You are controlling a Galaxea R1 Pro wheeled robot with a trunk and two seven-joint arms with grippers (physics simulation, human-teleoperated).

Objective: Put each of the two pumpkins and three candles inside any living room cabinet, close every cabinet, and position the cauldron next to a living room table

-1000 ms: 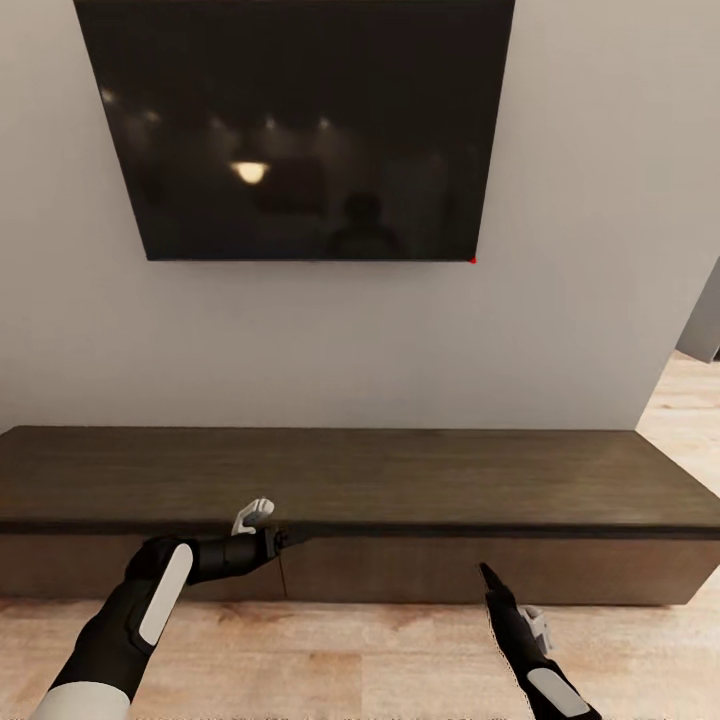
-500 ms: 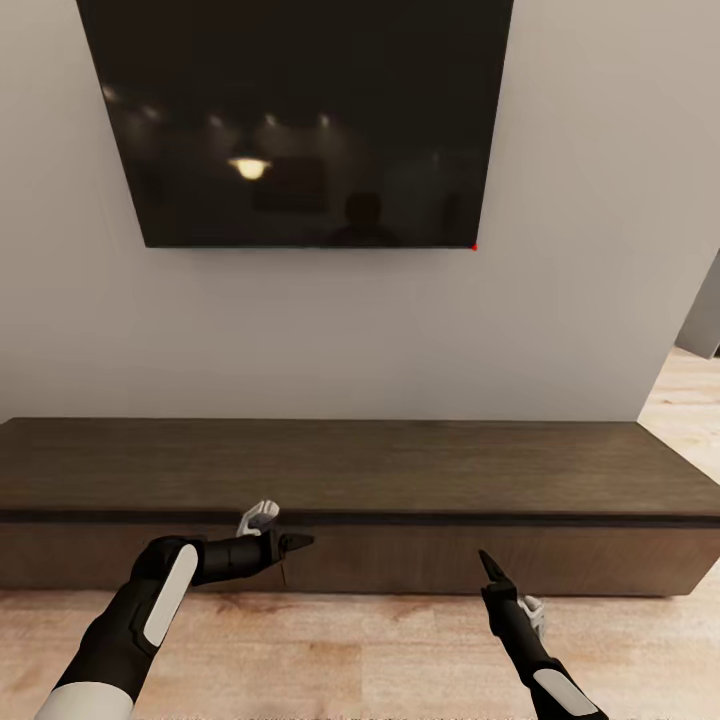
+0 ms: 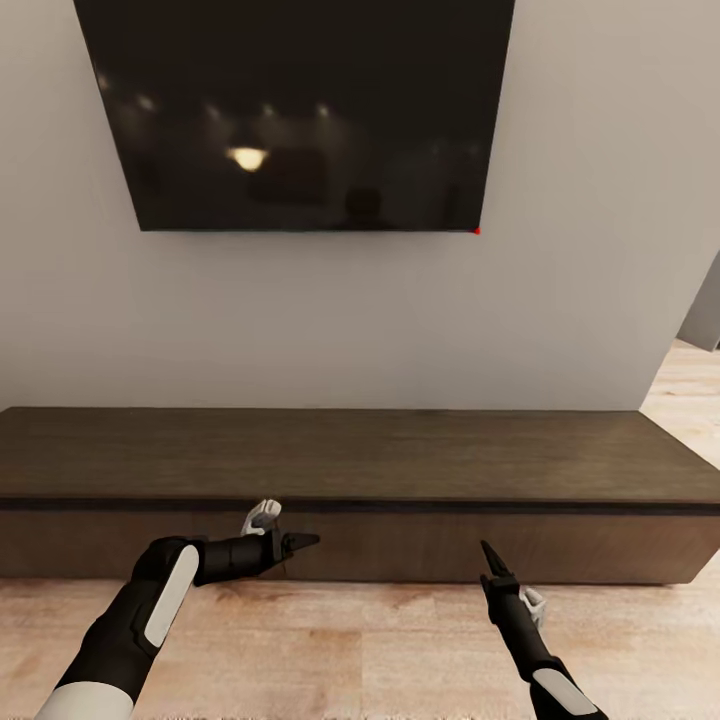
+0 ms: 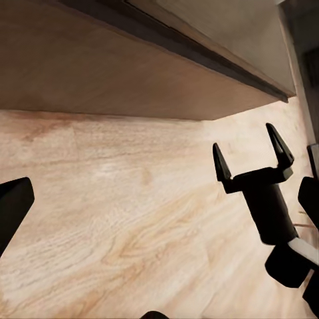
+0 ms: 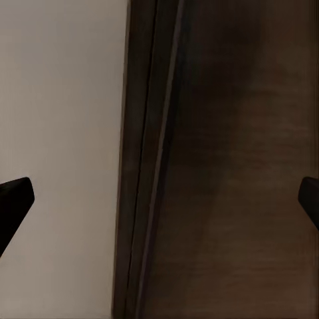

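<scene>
Cabinet (image 3: 400,470) higher in head view after camera shift; both grippers' jaws apart, empty.

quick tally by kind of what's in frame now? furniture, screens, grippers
Cabinet: 1, long, low, dark brown, drawer fronts shut
Wall-mounted black screen: 1
Grippers: 2, left gripper and right gripper, both empty in front of the cabinet
Pumpkins, candles, cauldron: 0 in these views
Total: 4
</scene>
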